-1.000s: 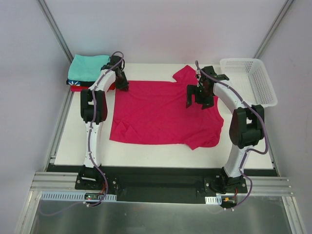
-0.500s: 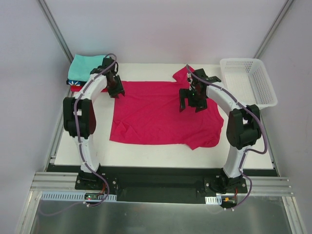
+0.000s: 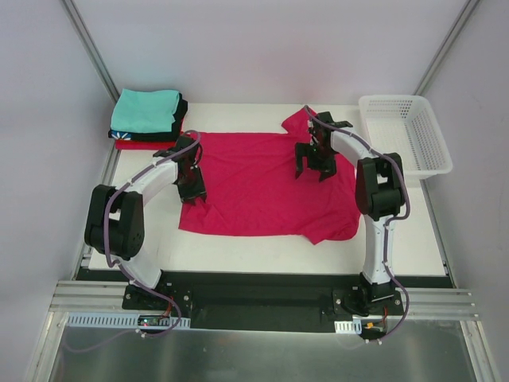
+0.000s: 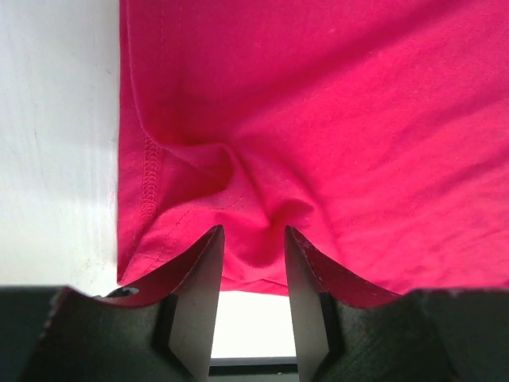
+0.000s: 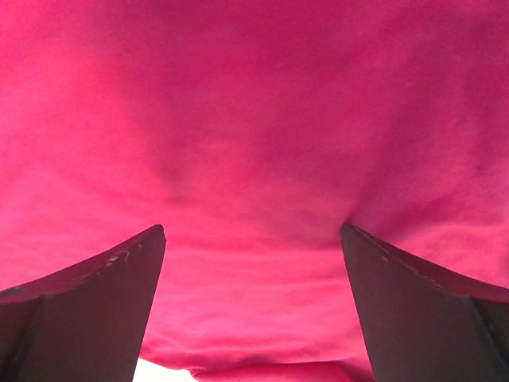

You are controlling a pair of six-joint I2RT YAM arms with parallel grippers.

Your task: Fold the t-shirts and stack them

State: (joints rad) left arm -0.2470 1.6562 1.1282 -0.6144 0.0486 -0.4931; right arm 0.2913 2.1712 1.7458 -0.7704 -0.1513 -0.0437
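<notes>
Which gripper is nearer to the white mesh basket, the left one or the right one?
Right. The right gripper is over the right part of the crimson-pink t-shirt, on the side toward the basket; the left gripper is at the shirt's opposite, left edge.

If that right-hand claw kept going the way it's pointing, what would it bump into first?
The right gripper, wide open, points down at the spread crimson-pink cloth t-shirt, so it would likely meet that cloth first, the white table just beneath. Its height above is unclear.
</notes>
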